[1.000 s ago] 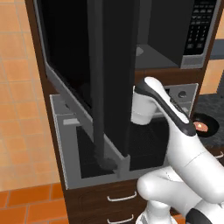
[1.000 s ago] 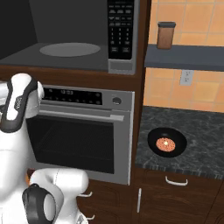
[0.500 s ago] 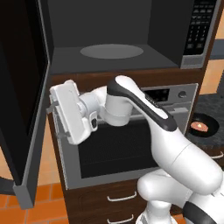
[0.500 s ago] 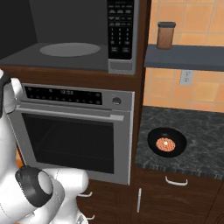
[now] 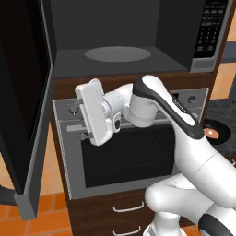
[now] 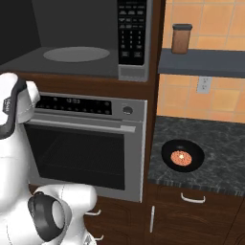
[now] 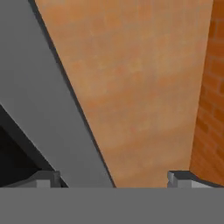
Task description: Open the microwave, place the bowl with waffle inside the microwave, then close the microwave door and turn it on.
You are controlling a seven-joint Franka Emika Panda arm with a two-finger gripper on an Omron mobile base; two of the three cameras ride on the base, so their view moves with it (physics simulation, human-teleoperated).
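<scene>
There is a glossy, rigid bowl [image 6: 183,155] right of the oven [image 6: 86,143]; pinch its rim. Your gripper [image 7: 113,178] is gaping wide, holding nothing.

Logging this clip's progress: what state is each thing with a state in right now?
microwave door: swung wide open to the left.
microwave: cavity exposed, turntable bare.
bowl: on the counter, upright, waffle inside.
oven: door closed.
tool: open, holding nothing.

The silver-framed microwave [image 5: 138,41] stands open, its black glass door [image 5: 23,106] swung left; the glossy black bowl [image 6: 183,155] holding the orange-brown waffle [image 6: 181,157] sits on the tabletop.
</scene>
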